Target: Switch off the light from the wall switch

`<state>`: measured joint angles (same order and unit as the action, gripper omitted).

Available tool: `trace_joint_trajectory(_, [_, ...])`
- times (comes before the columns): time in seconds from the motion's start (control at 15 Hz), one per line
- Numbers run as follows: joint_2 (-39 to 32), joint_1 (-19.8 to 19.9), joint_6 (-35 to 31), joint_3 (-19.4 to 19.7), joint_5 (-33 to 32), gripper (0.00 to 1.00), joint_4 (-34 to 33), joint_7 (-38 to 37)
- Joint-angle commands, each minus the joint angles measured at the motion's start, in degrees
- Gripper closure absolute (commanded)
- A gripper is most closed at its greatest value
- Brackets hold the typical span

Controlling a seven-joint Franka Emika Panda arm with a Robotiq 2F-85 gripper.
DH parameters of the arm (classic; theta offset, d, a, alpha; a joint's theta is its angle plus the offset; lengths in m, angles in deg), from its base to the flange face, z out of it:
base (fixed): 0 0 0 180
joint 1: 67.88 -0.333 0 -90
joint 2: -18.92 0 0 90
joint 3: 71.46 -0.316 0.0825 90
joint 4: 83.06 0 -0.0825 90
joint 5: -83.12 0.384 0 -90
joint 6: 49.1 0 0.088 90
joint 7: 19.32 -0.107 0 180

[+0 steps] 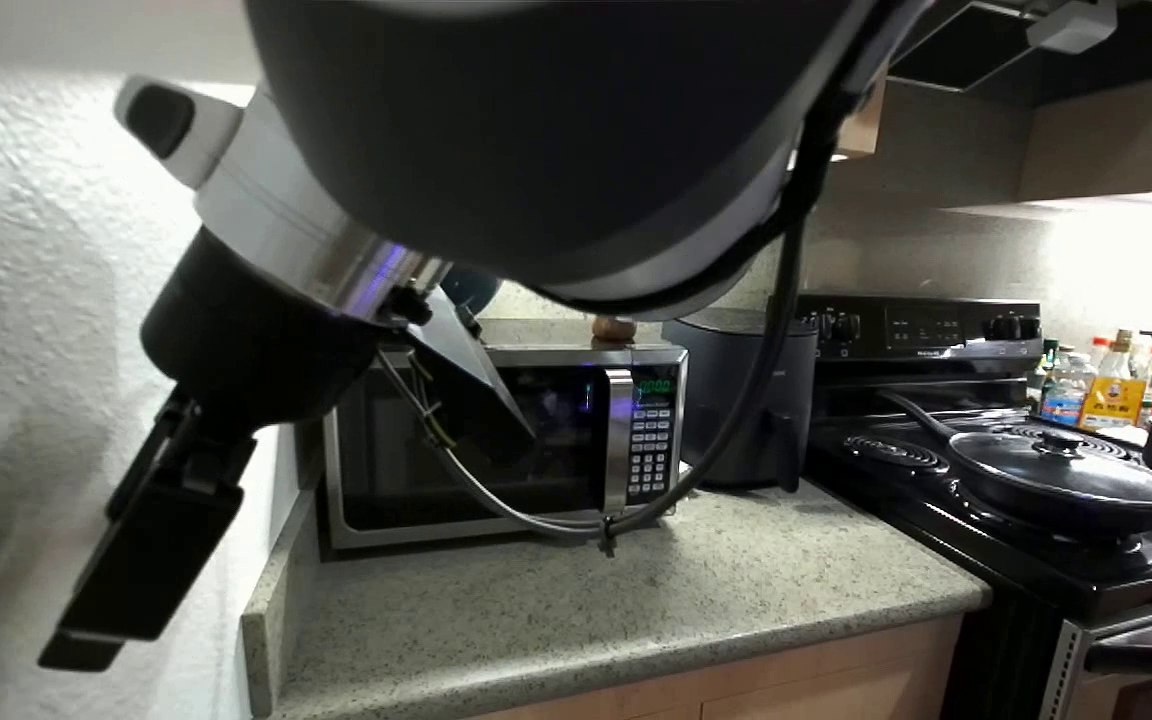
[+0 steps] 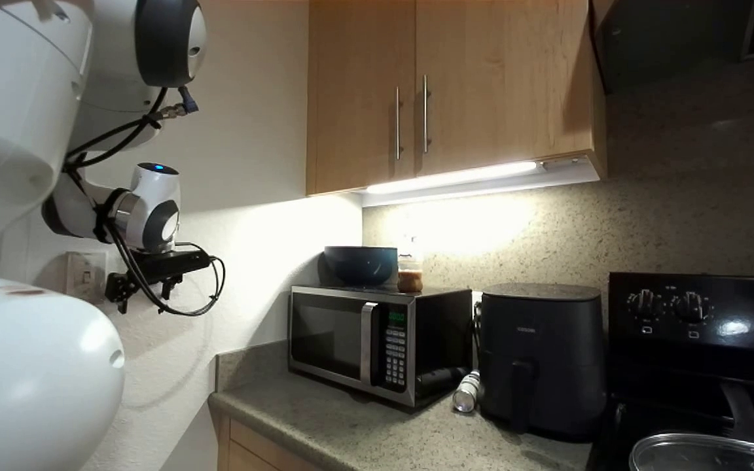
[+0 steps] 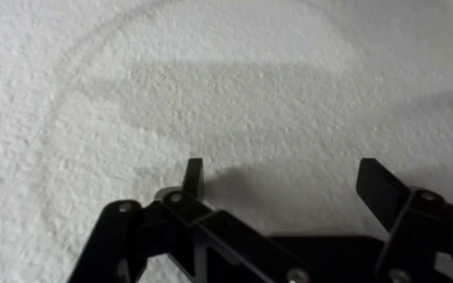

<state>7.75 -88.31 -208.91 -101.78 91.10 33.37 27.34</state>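
here you are, close to the wall, gripper spread wide, nothing between its fingertips, just rough surface beyond. and there's your problem: the wall switch doesn't show in the wrist view at all. in an exterior view it appears just beside the gripper, on the side away from the microwave; how deep the gap runs, you can't tell from there. the under-cabinet light is glowing, so the flip looks yet to come.

drive straight in now and you'd probably ram bare wall, because the aim looks off to one side: a scuff, maybe a safety stop. slide across too tight to the surface and a fingertip could hook the edge of the switch. and with the tips this far apart, you might straddle the switch and press nothing; bringing them together would give you one firm poker. watch the shadows on the wall too, they can fool you on depth. last worry: the slack cable droops in a long loop under the arm, so a big roll could pull it taut or snag it, and drag you off line.
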Motion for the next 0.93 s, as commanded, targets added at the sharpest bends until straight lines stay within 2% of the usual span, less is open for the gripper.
trace_joint_trajectory(0.0, [4.0,3.2,-7.3,-3.0,9.1,0.0,3.9,4.8])
trace_joint_trajectory(0.07, [1.2,1.4,-3.7,-1.3,4.8,0.0,1.1,1.7])
trace_joint_trajectory(0.27, [1.3,1.5,-4.0,-1.3,5.2,0.0,1.1,1.9])
trace_joint_trajectory(0.47, [1.1,0.7,-0.1,-1.6,4.4,0.0,0.4,1.3])
trace_joint_trajectory(0.6, [2.7,-0.3,3.8,-0.8,2.2,0.0,0.6,-3.5])
trace_joint_trajectory(0.73, [5.7,-2.3,8.8,1.8,-4.7,0.0,2.0,-12.0])
trace_joint_trajectory(0.87, [7.9,-3.5,14.5,2.5,-9.9,0.0,1.9,-17.9])
